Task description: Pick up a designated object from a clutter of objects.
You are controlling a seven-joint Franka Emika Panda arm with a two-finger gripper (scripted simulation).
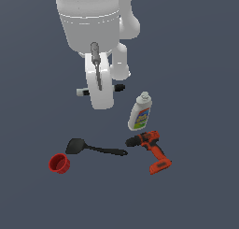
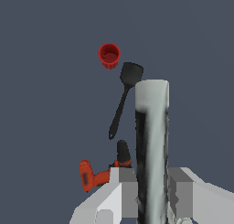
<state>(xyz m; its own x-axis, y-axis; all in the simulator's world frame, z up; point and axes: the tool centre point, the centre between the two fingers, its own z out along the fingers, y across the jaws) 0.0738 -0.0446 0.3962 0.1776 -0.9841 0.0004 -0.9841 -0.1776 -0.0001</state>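
Observation:
The designated object is a thin marker (image 1: 119, 88), black with a white end. It lies crosswise in my gripper (image 1: 101, 96), and its two ends stick out on either side of the white hand. In the wrist view the marker (image 2: 151, 127) fills the gap between the two grey fingers (image 2: 124, 191), and my gripper (image 2: 152, 187) is shut on it. The rest of the clutter lies on the floor further off: a red cup (image 1: 59, 163), a black spatula (image 1: 93, 148), an orange-and-black drill (image 1: 151, 151) and a white bottle (image 1: 140, 112).
The arm's white body (image 1: 93, 17) fills the top of the exterior view. The wrist view also shows the red cup (image 2: 109, 55), the spatula (image 2: 123, 99) and the drill (image 2: 103, 170) on the dark grey floor (image 1: 200, 83); the bottle is hidden there.

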